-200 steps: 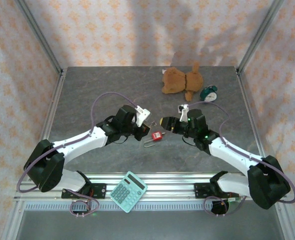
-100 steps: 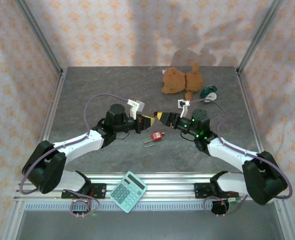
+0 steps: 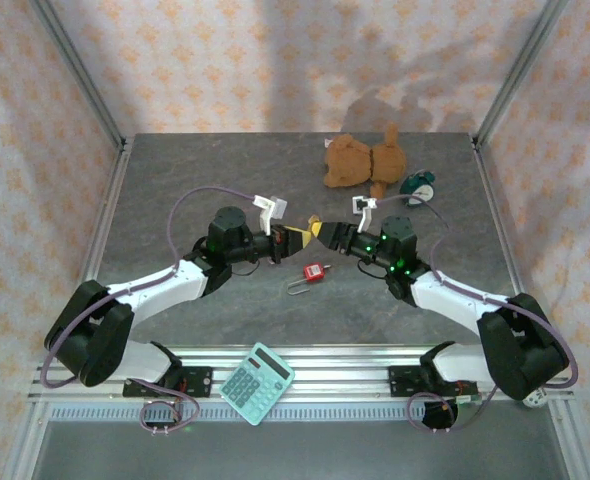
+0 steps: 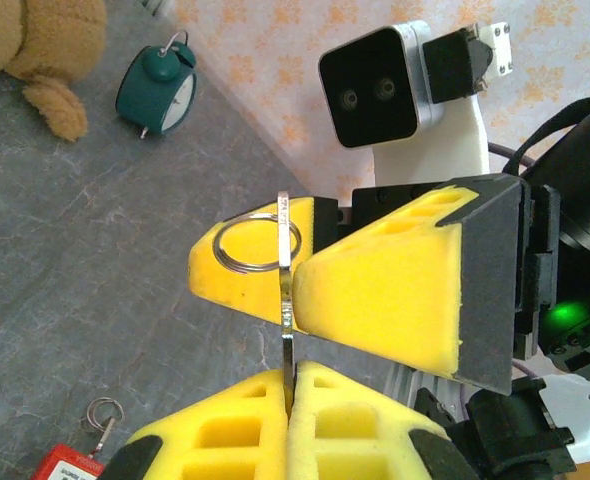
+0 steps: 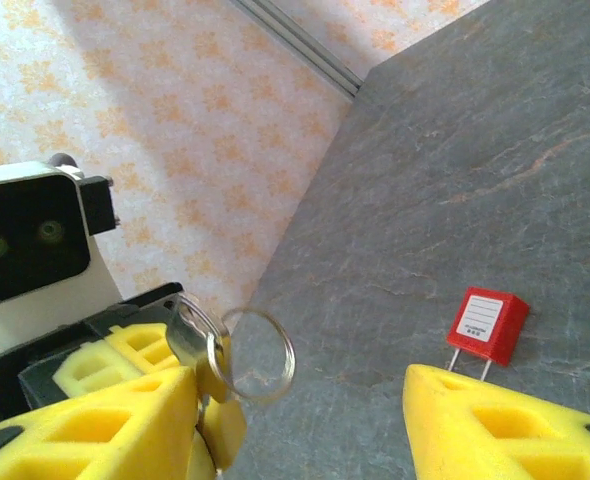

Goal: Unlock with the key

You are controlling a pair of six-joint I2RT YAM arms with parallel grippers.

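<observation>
The key (image 4: 287, 300), mid-frame in the left wrist view, is pinched by its blade in the closed left gripper (image 4: 290, 378). The right gripper (image 5: 300, 385) stands parted around its ring (image 5: 258, 355); the padlock (image 4: 70, 465) lies lower left.

The grey, stone-patterned table (image 3: 175, 180) carries a red padlock (image 3: 315, 271) lying flat near its middle, its metal shackle pointing toward the near-left. A brown plush bear (image 3: 360, 160) lies at the far edge, right of centre, with a teal alarm clock (image 3: 418, 187) just beside it on the right. A mint-green calculator (image 3: 257, 383) rests tilted across the metal rails (image 3: 345, 365) at the near edge.
</observation>
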